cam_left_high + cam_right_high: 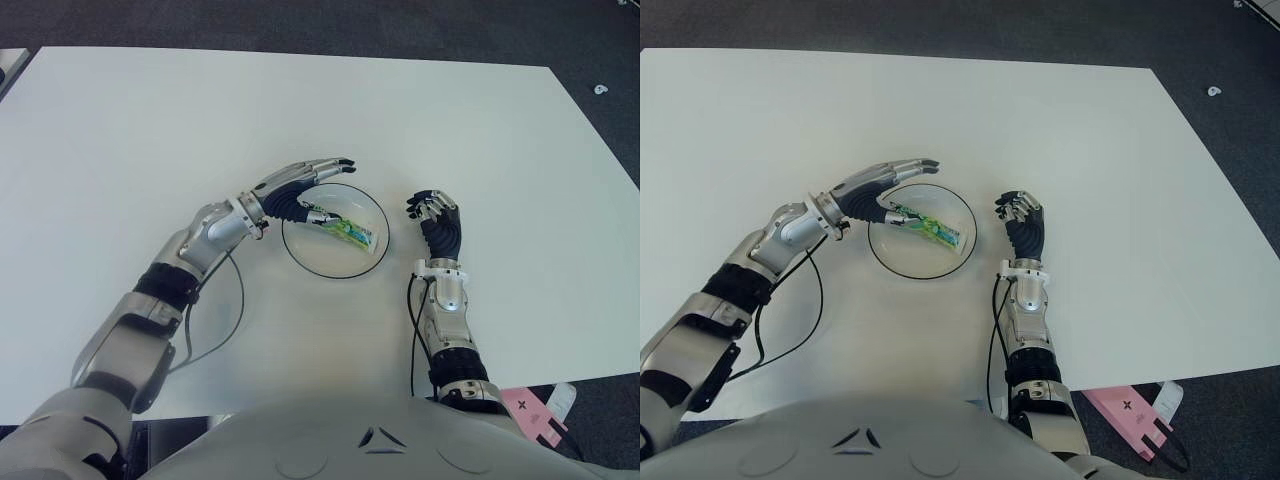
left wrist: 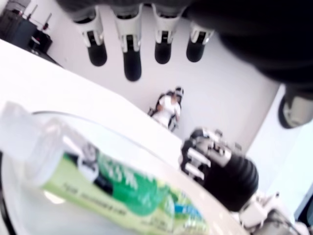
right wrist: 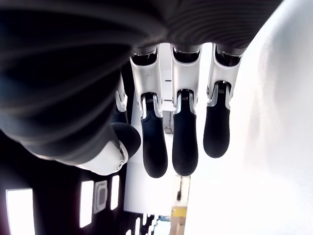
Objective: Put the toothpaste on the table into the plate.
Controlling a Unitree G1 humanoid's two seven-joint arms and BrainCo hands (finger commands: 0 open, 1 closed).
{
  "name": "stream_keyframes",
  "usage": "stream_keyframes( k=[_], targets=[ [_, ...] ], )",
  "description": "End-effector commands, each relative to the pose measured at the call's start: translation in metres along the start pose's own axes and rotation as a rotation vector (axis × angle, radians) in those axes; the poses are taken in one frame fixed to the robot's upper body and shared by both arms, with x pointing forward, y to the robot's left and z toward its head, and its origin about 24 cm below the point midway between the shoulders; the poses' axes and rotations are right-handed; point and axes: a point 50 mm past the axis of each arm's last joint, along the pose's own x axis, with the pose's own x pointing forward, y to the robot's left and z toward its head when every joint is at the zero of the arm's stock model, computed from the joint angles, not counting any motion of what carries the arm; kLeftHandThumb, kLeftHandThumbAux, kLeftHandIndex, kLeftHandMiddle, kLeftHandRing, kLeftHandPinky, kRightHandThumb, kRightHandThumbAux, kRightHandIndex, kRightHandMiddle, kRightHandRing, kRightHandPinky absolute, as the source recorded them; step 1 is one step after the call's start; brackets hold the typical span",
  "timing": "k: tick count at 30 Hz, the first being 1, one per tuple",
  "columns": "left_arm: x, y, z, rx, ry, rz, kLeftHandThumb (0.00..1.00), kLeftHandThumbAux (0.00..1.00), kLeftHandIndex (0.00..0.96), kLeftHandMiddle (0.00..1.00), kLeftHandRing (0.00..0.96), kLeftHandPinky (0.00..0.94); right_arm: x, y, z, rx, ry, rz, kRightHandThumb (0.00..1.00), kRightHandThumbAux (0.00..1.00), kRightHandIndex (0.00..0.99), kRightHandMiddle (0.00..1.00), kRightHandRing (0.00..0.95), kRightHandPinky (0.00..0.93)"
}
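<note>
- Green-and-white toothpaste (image 1: 340,229) lies inside plate (image 1: 372,205), mid-tabletop (image 1: 150,130); label unreadable.
- Left hand (image 1: 300,188) above plate's left rim, fingers extended, empty.
- Right hand (image 1: 432,212) beside plate's right rim, fingers curled, empty.

White table (image 1: 1060,130) with a clear round plate (image 1: 890,266) near its centre; green toothpaste tube (image 1: 925,229) lies inside it, white cap end toward 10 o'clock. Left hand (image 1: 878,190) at the plate's 10 o'clock edge, fingers straight over the rim, thumb by the cap. Right hand (image 1: 1021,218) just beside the plate at 3 o'clock, fingers curled, holding nothing.
</note>
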Motion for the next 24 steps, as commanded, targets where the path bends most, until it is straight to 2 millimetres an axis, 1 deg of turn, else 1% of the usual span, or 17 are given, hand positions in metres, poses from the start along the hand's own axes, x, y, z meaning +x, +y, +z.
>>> stream_keyframes(
  k=[1, 2, 5, 10, 17, 20, 24],
  targets=[
    [-0.012, -0.005, -0.002, -0.069, 0.094, 0.186, 0.057, 0.635, 0.0, 0.013, 0.011, 0.128, -0.023, -0.004, -0.027, -0.004, 0.159, -0.01, 0.709, 0.726, 0.43, 0.516, 0.513, 0.51],
    [-0.014, -0.006, -0.002, -0.076, 0.108, 0.23, 0.036, 0.675, 0.0, 0.028, 0.026, 0.134, -0.023, -0.004, -0.027, -0.003, 0.16, -0.009, 0.709, 0.726, 0.43, 0.516, 0.513, 0.511],
    [-0.018, -0.008, -0.002, -0.094, 0.137, 0.325, 0.011, 0.747, 0.014, 0.068, 0.064, 0.154, -0.023, -0.004, -0.027, -0.001, 0.16, -0.008, 0.71, 0.726, 0.43, 0.516, 0.514, 0.512],
    [-0.022, -0.011, -0.001, -0.118, 0.166, 0.421, 0.001, 0.813, 0.071, 0.12, 0.113, 0.175, -0.023, -0.004, -0.027, -0.005, 0.16, -0.006, 0.71, 0.726, 0.43, 0.516, 0.515, 0.512],
    [-0.027, -0.013, -0.001, -0.173, 0.19, 0.52, 0.0, 0.849, 0.157, 0.179, 0.155, 0.178, -0.022, -0.004, -0.028, -0.017, 0.158, 0.002, 0.71, 0.727, 0.43, 0.523, 0.527, 0.53],
    [-0.031, -0.013, -0.001, -0.19, 0.205, 0.574, 0.0, 0.871, 0.181, 0.194, 0.166, 0.187, -0.022, -0.004, -0.028, -0.021, 0.155, 0.003, 0.71, 0.727, 0.431, 0.527, 0.533, 0.536],
    [-0.041, -0.015, 0.0, -0.24, 0.262, 0.666, 0.0, 0.899, 0.193, 0.2, 0.171, 0.189, -0.022, -0.004, -0.028, -0.027, 0.154, 0.01, 0.71, 0.727, 0.431, 0.532, 0.541, 0.545]
  ],
)
